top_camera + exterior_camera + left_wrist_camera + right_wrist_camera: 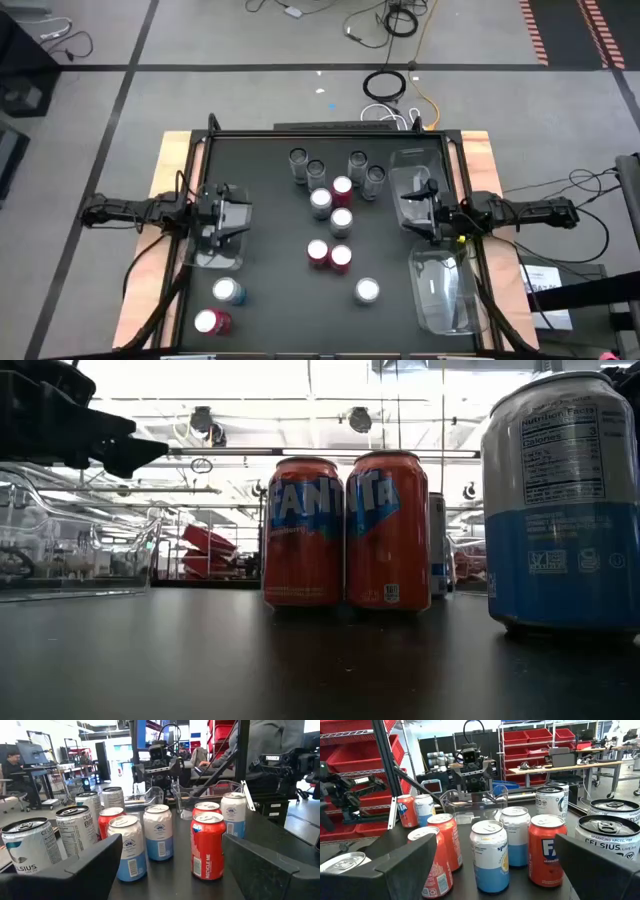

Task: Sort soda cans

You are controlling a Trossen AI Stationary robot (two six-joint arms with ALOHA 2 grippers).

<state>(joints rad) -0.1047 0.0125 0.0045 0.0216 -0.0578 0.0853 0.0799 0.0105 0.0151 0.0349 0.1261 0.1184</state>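
We see both arms held low at the sides of the tabletop [260,230], each end effector spread wide and carrying nothing. The left end effector [232,222] sits over a clear tray [215,258]; the right end effector [418,208] sits between two more clear trays [447,290], one ahead of it and one behind.

The soda cans [330,215] stand mostly in a tight cluster midway between the two end effectors, red [207,845], blue-and-silver [159,831] and dark grey [30,845] mixed together; two more stand near the left end effector on its near side.

Our worry is the crowding. Several cans look to be touching or just beside each other, so a finger sliding in around one could shove its neighbour over, and a toppled can would probably roll. The two red cans [345,530] standing side by side look especially hard to separate. Both arms reaching into the same cluster could also collide.
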